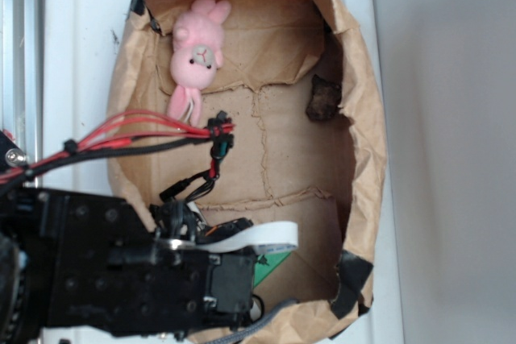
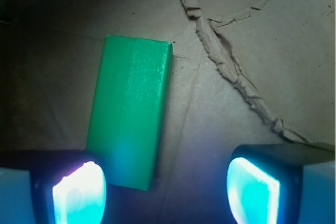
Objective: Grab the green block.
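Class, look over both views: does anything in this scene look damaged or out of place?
Yes. The cardboard floor is torn, with ragged cracks beside the green block. The paper wall around it is crumpled and patched with black tape.

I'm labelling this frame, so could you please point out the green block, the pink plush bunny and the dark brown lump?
green block [image 2: 130,111]: wrist view, middle of its flat top face.
pink plush bunny [image 1: 196,55]: exterior view, on its face.
dark brown lump [image 1: 323,99]: exterior view, its centre.

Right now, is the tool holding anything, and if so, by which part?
Nothing is held. The tool is open above the cardboard, and the green block lies flat, near one finger but not clamped.
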Available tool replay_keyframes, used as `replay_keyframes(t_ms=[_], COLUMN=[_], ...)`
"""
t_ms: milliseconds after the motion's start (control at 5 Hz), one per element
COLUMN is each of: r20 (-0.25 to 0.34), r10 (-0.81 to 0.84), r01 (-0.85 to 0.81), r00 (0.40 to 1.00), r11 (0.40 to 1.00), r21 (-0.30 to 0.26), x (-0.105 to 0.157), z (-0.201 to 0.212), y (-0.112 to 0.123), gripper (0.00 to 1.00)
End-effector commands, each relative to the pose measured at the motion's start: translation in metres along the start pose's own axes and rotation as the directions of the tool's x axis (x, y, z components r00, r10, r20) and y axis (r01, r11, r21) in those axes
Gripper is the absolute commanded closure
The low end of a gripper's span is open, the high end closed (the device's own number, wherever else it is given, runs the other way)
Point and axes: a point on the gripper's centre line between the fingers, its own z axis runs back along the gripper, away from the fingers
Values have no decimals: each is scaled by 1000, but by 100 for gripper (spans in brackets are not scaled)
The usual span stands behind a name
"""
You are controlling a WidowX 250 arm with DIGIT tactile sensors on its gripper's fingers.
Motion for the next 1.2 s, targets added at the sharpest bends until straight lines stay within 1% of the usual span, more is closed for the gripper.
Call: replay_keyframes(t_ms=[0,200,400,600,800,1000], r20=[113,119,162,190,187,165], r10=[93,127,139,135,151,165], r01=[-78,-108,-111,-113,-138,-156], r00=[989,985,977,972,971,972], r11=[989,983,979,986,987,985], r21=[-128,-149,-170,-126,-81,-69], x=[30,32,27,26,29,36], z=[14,18,9,-6,-13,-18], y=[1,11,13,2,-6,-14], gripper=[0,0,0,0,0,0])
